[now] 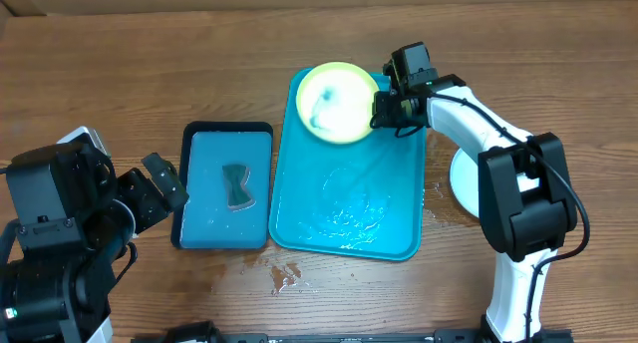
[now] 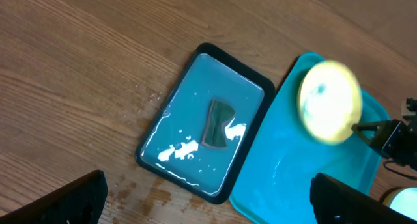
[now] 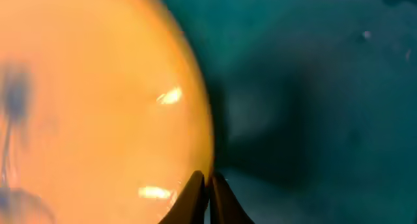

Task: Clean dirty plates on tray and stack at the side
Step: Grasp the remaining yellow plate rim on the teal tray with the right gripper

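Since the right gripper (image 1: 379, 111) pinches only the rim of the smeared round yellow-green plastic plate (image 1: 337, 102) over the turquoise rectangular plastic tray (image 1: 399, 223), grip it firmly for wiping.

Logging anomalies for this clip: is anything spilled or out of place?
Yes: a water puddle lies on the wooden table just in front of the turquoise tray, near its left corner, with droplets beside its right rim.

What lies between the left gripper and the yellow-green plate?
Overhead view: the smaller black-rimmed tray, holding a dark bow-shaped piece, then the turquoise tray's left rim before the yellow-green plate.
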`<state>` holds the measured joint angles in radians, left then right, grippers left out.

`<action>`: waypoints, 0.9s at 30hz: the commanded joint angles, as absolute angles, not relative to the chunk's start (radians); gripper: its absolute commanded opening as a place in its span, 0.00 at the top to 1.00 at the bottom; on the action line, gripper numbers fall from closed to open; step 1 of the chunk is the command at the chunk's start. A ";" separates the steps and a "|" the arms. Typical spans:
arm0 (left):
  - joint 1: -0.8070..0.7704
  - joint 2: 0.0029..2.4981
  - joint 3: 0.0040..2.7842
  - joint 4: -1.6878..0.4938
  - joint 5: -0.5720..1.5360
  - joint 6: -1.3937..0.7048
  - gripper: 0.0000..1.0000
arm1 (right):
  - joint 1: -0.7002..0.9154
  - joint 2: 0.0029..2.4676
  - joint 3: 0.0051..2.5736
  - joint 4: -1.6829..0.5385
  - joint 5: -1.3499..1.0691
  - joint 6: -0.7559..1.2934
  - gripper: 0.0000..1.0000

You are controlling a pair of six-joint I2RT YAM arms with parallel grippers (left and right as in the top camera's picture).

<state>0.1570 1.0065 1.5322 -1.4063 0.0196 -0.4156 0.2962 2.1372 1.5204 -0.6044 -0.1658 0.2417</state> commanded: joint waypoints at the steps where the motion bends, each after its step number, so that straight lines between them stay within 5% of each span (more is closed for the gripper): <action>1: 0.160 1.008 1.535 -1.403 0.023 -0.426 0.00 | 0.284 2.135 1.539 -0.667 -0.155 0.241 0.96; 19: 0.160 1.008 1.535 -1.403 0.023 -0.426 0.00 | 0.281 1.907 1.520 -1.158 -0.214 0.429 0.96; 27: 0.160 1.008 1.535 -1.402 0.028 -0.426 0.00 | 0.321 1.907 1.269 -0.950 -0.324 0.575 0.96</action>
